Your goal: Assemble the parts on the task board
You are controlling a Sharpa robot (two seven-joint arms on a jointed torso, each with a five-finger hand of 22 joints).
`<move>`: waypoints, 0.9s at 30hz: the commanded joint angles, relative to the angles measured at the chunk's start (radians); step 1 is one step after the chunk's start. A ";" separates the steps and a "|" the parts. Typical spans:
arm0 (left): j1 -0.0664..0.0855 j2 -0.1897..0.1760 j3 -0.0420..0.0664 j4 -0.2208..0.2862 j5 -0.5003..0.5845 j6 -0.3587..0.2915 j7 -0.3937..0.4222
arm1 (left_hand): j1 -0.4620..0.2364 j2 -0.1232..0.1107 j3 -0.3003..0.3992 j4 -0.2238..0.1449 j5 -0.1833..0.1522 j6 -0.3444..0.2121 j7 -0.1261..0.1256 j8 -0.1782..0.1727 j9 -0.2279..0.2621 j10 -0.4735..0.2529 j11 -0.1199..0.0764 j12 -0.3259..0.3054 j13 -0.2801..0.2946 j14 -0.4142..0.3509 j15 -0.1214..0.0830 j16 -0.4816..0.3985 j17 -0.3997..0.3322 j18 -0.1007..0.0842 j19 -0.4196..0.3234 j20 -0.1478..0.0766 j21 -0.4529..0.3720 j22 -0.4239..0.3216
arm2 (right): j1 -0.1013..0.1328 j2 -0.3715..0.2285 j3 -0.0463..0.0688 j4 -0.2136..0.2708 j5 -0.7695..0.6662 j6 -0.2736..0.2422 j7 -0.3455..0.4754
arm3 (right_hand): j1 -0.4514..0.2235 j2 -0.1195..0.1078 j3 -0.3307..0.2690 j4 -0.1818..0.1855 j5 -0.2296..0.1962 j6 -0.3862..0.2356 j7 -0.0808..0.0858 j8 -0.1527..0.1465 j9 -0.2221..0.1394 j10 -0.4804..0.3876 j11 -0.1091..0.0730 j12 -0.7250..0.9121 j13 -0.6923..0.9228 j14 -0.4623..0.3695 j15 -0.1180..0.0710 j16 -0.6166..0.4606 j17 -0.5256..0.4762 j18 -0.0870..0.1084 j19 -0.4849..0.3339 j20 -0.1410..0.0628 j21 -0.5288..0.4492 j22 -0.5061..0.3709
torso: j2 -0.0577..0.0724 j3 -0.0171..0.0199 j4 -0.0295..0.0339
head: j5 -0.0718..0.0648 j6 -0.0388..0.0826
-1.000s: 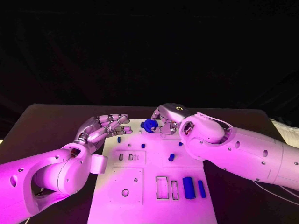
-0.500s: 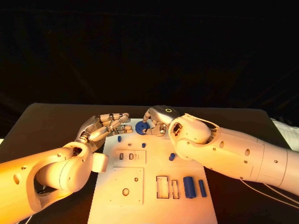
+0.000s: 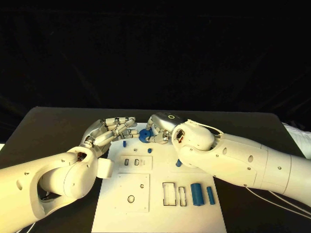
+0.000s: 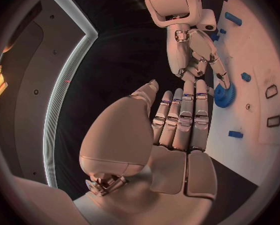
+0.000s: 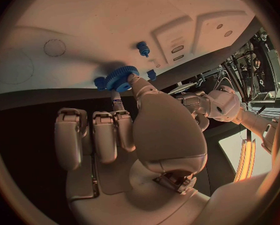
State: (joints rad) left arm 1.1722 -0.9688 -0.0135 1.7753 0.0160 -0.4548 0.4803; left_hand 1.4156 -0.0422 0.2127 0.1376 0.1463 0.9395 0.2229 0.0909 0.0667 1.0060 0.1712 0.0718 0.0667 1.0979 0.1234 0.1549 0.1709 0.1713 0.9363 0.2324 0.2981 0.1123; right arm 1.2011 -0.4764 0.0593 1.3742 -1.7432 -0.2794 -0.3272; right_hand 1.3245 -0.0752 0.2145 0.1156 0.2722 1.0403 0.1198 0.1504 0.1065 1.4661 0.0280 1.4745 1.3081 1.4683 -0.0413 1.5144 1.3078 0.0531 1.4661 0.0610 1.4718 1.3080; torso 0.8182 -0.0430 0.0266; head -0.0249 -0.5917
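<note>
Looking down from the head view, one white task board (image 3: 159, 204) lies in the middle of the black table (image 3: 50, 126), with both arms reaching to its far end. The right hand (image 3: 163, 127) pinches one blue gear (image 3: 144, 135) at the board's far edge, just beside the fingertips of the left hand (image 3: 112, 130), whose fingers lie straight and close together, holding nothing. On the board near the robot two blue bars (image 3: 196, 194) lie side by side, next to two narrow rectangular slots (image 3: 169, 193); three smaller blue pieces lie farther up, one (image 3: 124, 144) by the left hand, one (image 3: 149, 151) mid-board and one (image 3: 179, 163) by the right forearm. In the left wrist view the left hand (image 4: 177, 130) stretches its fingers flat and together along the board's edge (image 4: 252, 75), empty, while the right hand (image 4: 199, 55) comes down opposite and grips the gear (image 4: 224, 95) at the board's rim; four small blue pieces dot the board there. In the right wrist view the right hand (image 5: 133, 130) holds the gear (image 5: 121, 77) between thumb and a fingertip against the board (image 5: 102, 25), its other fingers curled in; one blue peg (image 5: 143, 47) stands nearby.
</note>
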 commanded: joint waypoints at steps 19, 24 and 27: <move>0.001 -0.002 0.001 0.005 0.000 0.019 0.008 | 0.007 -0.003 0.000 -0.010 -0.005 -0.001 0.009 -0.005 -0.001 0.000 0.008 -0.006 -0.001 -0.002 0.002 -0.006 0.002 0.011 0.008 -0.002 -0.003 -0.002 | -0.002 0.006 -0.006 -0.012 -0.003 0.042 -0.013 | -0.069 -0.028 -0.032 0.051 -0.152 -0.131 0.044 -0.084 -0.001 -0.009 0.047 -0.086 0.104 0.084 0.037 0.014 0.171 -0.011 0.027 0.034 0.002 0.057 | 0.000 0.0007 0.0004 | -0.003 -0.001; 0.001 -0.003 0.001 0.005 0.000 0.019 0.008 | 0.007 -0.003 0.000 -0.010 -0.005 -0.001 0.009 -0.005 -0.001 0.000 0.008 -0.006 -0.001 -0.002 0.002 -0.006 0.002 0.011 0.008 -0.002 -0.003 -0.002 | -0.002 0.005 -0.006 -0.012 0.020 0.061 -0.005 | -0.079 -0.015 -0.037 0.065 -0.138 -0.116 0.041 -0.080 0.001 -0.003 0.045 -0.077 0.112 0.084 0.035 0.015 0.172 -0.011 0.027 0.034 0.004 0.059 | 0.000 0.0003 -0.0010 | -0.003 -0.001; 0.001 -0.003 0.001 0.006 0.000 0.019 0.007 | 0.007 -0.004 0.001 -0.010 -0.005 -0.002 0.009 -0.006 -0.001 -0.001 0.008 -0.007 -0.001 -0.002 0.002 -0.007 0.002 0.011 0.009 -0.002 -0.003 -0.002 | -0.002 0.003 -0.006 -0.012 0.031 0.053 -0.004 | -0.098 -0.003 -0.044 0.083 -0.120 -0.112 0.040 -0.082 0.001 0.000 0.044 -0.074 0.115 0.084 0.034 0.016 0.173 -0.012 0.028 0.033 0.005 0.061 | 0.000 0.0002 -0.0003 | -0.004 -0.001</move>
State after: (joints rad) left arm 1.1722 -0.9721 -0.0134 1.7780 0.0162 -0.4545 0.4801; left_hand 1.4157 -0.0422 0.2127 0.1320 0.1463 0.9358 0.2264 0.0909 0.0667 1.0060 0.1712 0.0718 0.0667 1.0979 0.1234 0.1549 0.1715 0.1713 0.9399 0.2288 0.2981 0.1114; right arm 1.1988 -0.4720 0.0532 1.3622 -1.7290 -0.2430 -0.3328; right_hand 1.2341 -0.0787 0.1713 0.1945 0.1480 0.9223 0.1602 0.0652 0.1068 1.4591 0.0709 1.3971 1.3078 1.4664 -0.0141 1.5242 1.3075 0.0533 1.4660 0.0864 1.4717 1.3077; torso 0.8180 -0.0429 0.0262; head -0.0282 -0.5932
